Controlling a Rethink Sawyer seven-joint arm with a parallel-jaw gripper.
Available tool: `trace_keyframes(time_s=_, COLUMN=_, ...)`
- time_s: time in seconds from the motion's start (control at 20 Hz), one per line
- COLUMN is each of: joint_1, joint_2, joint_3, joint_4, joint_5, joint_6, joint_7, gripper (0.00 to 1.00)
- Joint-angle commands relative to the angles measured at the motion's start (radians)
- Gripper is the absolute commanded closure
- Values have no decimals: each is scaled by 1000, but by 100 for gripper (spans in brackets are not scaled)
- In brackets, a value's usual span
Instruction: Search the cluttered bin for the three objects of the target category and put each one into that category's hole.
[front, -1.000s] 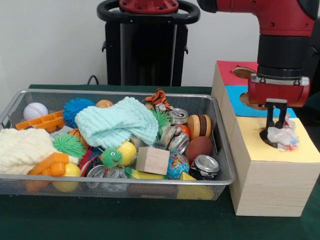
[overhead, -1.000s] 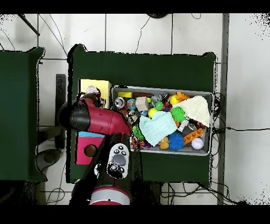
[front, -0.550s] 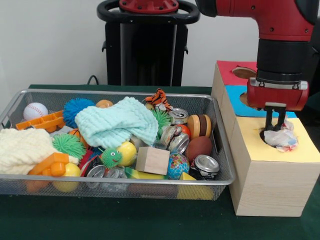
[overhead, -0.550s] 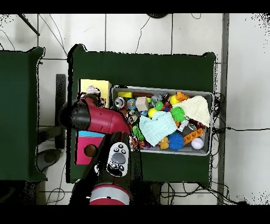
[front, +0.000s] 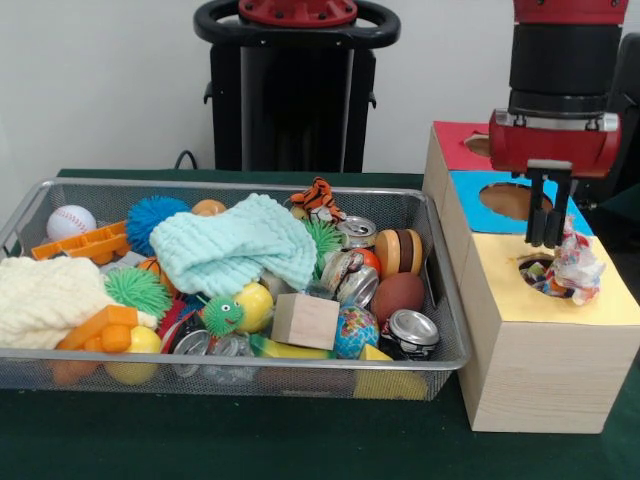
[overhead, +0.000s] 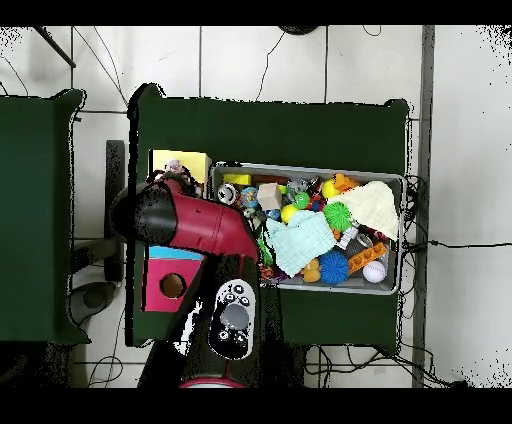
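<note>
No readable writing, empty claw (front: 549, 238) above yellow hole (front: 540, 272), crumpled wrapper at its rim, green-clothed bench (front: 230, 440), white wall (front: 100, 80), tiled floor (overhead: 260, 60).

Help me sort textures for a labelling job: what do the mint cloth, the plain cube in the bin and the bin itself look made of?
Mint cloth: soft knitted or waffle-weave fabric, matte, ribbed. Cube: probably unfinished wood, pale with visible grain. Bin: metal wire mesh, silvery, see-through.

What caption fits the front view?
Gripper above the yellow section's hole, a crumpled wrapper resting at its rim, beside the cluttered bin.
</note>
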Motion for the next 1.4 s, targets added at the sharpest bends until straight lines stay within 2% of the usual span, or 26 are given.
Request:
trace_keyframes(time_s=0.05, joint_1=-78, joint_2=-40, joint_3=42, joint_4=41, joint_5=-38, joint_6=67, joint_7=98, gripper=100)
trace_keyframes(time_s=0.4, joint_1=-91, joint_2=-31, joint_3=51, joint_4=14, joint_5=-44, joint_6=83, joint_7=103, gripper=100)
trace_keyframes(time_s=0.55, joint_1=-100, joint_2=-27, joint_3=83, joint_4=20, joint_5=-36, joint_6=76, joint_7=101, gripper=100)
trace_keyframes(time_s=0.95, joint_1=-62, joint_2=-46, joint_3=74, joint_4=-1, joint_5=-15, joint_6=134, joint_7=144, gripper=100)
trace_keyframes(time_s=1.4, joint_1=-58, joint_2=-46, joint_3=84, joint_4=-2, joint_5=-9, joint_6=125, joint_7=148, gripper=100)
